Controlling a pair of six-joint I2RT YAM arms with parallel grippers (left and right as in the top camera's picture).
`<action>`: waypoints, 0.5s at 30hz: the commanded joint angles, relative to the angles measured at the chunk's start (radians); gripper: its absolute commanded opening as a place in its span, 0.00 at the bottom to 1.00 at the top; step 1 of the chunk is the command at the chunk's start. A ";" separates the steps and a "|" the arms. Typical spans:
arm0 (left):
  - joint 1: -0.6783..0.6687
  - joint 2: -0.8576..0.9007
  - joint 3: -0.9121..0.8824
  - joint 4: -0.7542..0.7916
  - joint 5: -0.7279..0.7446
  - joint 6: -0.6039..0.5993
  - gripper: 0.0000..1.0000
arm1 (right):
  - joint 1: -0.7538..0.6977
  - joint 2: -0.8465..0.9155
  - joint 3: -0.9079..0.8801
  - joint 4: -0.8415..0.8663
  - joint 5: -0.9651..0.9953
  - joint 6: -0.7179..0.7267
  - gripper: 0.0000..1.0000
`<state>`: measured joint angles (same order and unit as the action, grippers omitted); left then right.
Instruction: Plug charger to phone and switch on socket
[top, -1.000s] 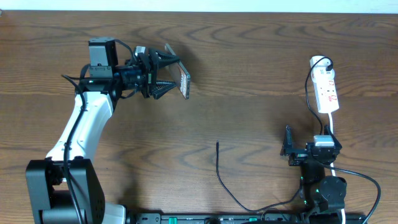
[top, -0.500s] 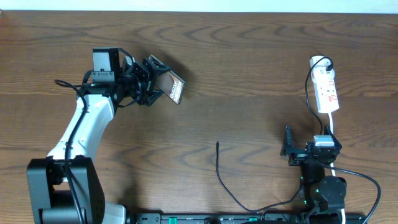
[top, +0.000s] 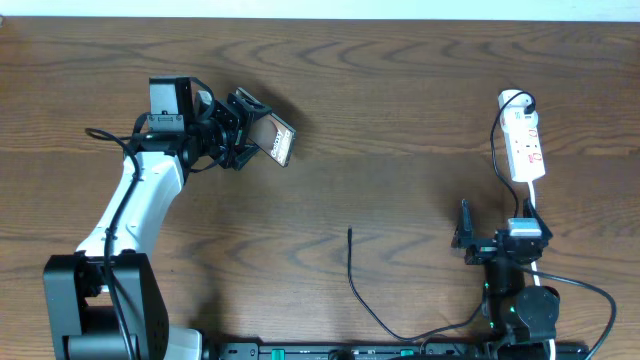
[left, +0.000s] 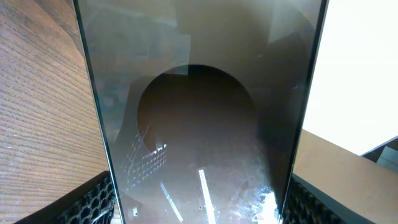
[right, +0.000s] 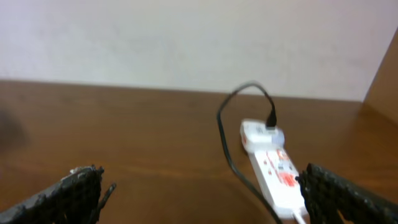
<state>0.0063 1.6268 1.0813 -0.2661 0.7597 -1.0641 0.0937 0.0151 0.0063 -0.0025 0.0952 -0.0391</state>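
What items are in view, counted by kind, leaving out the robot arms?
phone: 1
charger cable: 1
power strip: 1
Total: 3

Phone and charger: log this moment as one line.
left pincer shut on phone, tilted | right pincer open, empty | charger plugged into socket, free end on table | socket untouched
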 joint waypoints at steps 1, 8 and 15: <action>0.004 -0.025 0.003 0.005 0.014 0.024 0.07 | -0.008 -0.004 0.006 0.138 -0.098 0.124 0.99; 0.004 -0.025 0.003 0.013 0.014 0.020 0.07 | -0.008 0.149 0.264 0.054 -0.348 0.290 0.99; 0.003 -0.025 0.003 0.013 0.014 0.020 0.07 | -0.008 0.678 0.652 -0.045 -0.763 0.349 0.99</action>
<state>0.0063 1.6268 1.0805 -0.2600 0.7547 -1.0641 0.0933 0.4931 0.5377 -0.0330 -0.3885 0.2363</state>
